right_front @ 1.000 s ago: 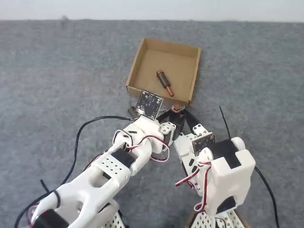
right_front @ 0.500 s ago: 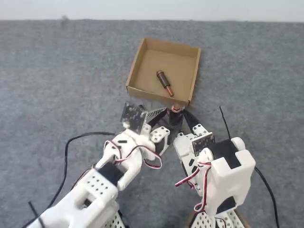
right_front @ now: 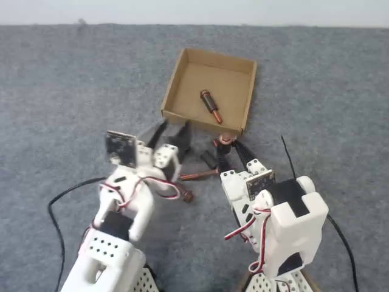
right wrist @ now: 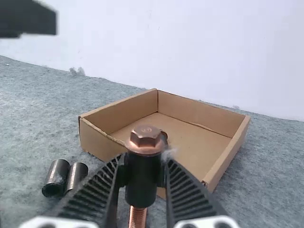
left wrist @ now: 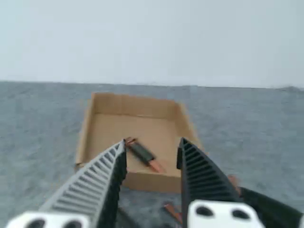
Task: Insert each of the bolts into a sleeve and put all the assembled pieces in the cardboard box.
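So the left arm has swung back and off to the left in the last second. It was crowded right up against the other arm near the box wall. Now the left gripper (right_front: 174, 129) hangs over the grey carpet (right_front: 73, 91) with its fingers spread and nothing between them.

With it out of the way you can see what's lying there. A loose bolt (right_front: 197, 176) sits on the carpet between the two arms. There's another copper bit (right_front: 187, 196) next to the left arm's wires (probably a second bolt, hard to tell). Just past that are the three spare sleeves (right wrist: 57, 176), two of them side by side.

The right gripper (right wrist: 145, 164) hasn't budged. It's pinching an assembled piece (right wrist: 142, 178) upright, black sleeve between the fingers and the copper bolt head poking out the top. It sits just short of the near wall of the cardboard box (right_front: 176, 76), not over the box yet. One finished piece (right_front: 211, 104) is already lying inside.

My read is that the insertion is done and the left arm has let go and cleared out. That means the right arm can now carry its piece over the wall and drop it in. After that there are loose bolts and sleeves left to pair up, so I'd call it maybe halfway.
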`<action>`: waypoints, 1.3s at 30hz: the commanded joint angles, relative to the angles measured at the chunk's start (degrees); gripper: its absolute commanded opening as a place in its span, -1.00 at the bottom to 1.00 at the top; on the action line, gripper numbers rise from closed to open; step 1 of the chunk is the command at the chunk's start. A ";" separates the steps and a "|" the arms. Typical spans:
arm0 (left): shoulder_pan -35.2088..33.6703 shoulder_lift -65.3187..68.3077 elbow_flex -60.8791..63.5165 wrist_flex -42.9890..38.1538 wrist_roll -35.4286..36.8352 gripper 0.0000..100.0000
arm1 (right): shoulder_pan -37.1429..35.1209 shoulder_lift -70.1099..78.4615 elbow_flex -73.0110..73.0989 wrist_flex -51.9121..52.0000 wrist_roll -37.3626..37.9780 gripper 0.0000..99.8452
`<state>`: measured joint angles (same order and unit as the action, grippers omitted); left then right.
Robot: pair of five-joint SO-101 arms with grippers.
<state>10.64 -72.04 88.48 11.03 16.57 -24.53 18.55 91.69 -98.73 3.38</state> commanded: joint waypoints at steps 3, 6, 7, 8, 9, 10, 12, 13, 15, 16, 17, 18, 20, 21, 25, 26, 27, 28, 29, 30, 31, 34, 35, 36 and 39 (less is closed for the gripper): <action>-9.85 -6.59 -0.48 12.48 0.70 -0.67 | 1.19 -1.98 -0.97 -1.19 0.70 -0.99; -13.80 -10.29 2.07 18.29 0.53 -0.67 | 1.19 -1.98 -0.97 -1.19 0.70 -0.99; -14.95 -11.69 3.38 19.69 0.44 -0.67 | 1.19 -1.98 -0.97 -1.19 0.70 -0.99; -16.09 -13.45 4.70 20.92 0.44 -0.67 | 1.19 -1.98 -0.97 -1.19 0.70 -0.99; -17.32 -15.30 6.20 21.98 0.35 -0.67 | 1.45 -1.98 -0.97 -1.19 0.70 -0.99; -18.55 -17.23 7.78 23.12 0.35 -0.67 | 1.71 -1.98 -1.05 -1.19 0.70 -0.99; -20.92 -20.84 8.57 26.90 -1.05 -0.67 | 2.07 -1.98 -1.05 -1.19 0.70 -0.99; -22.15 -22.77 8.48 29.89 -2.64 -0.67 | 2.07 -1.98 -1.05 -1.19 0.70 -0.99; -23.56 -25.93 8.48 35.08 -5.45 -0.67 | 2.15 -1.98 -1.05 -1.19 0.70 -0.99; -23.56 -27.16 8.40 37.45 -6.59 -0.67 | 2.33 -1.98 -1.05 -1.19 0.70 -0.99; -23.56 -28.31 8.40 40.00 -7.47 -0.67 | 2.33 -1.98 -0.88 -1.19 0.70 -0.99; -23.38 -29.19 8.31 42.46 -8.53 -0.67 | 2.33 -1.98 -0.79 -1.19 0.70 -0.99; -23.38 -30.51 8.13 45.36 -10.81 -0.67 | 2.33 -1.98 -0.53 -1.19 0.70 -0.99; -23.38 -30.95 8.13 45.89 -11.60 -0.67 | 2.33 -1.98 -0.53 -1.19 0.70 -0.99; -23.74 -31.12 8.13 45.98 -11.87 -0.67 | 2.42 -2.33 0.53 -1.19 0.79 -0.99; -23.74 -31.30 8.13 46.33 -11.87 -0.67 | 2.42 -2.33 0.35 -1.19 0.79 -0.99; -23.82 -31.47 8.13 47.12 -12.04 -0.67 | 2.42 -2.42 0.09 -1.19 0.79 -0.99; -23.82 -31.47 8.04 47.47 -12.13 -0.67 | 2.59 -2.42 -0.44 -1.19 0.79 -0.99; -23.82 -31.47 7.96 47.74 -12.13 -0.67 | 2.77 -2.42 -1.05 -1.19 0.79 -0.99; -23.82 -31.47 7.96 47.91 -12.13 -0.67 | 3.03 -2.42 -1.41 -1.19 0.88 -0.99; -23.82 -31.47 7.96 47.91 -12.22 -0.67 | 3.56 -2.51 -1.67 -1.19 0.88 -0.99; -23.82 -31.47 7.96 47.91 -12.22 -0.67 | 5.49 -2.51 -1.76 -1.19 0.88 -0.99; -23.82 -31.47 7.96 47.91 -12.22 -0.67 | 6.29 -2.59 -1.76 -1.19 0.88 -0.99; -23.82 -31.47 7.87 47.91 -12.22 -0.67 | 7.08 -2.77 -1.76 -1.19 0.88 -0.99; -23.82 -31.30 7.60 48.00 -12.22 -0.67 | 9.54 -5.41 -1.93 -1.10 0.88 -0.99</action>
<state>-12.84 -102.64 97.63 58.86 4.88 -17.58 18.37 91.43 -98.73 3.38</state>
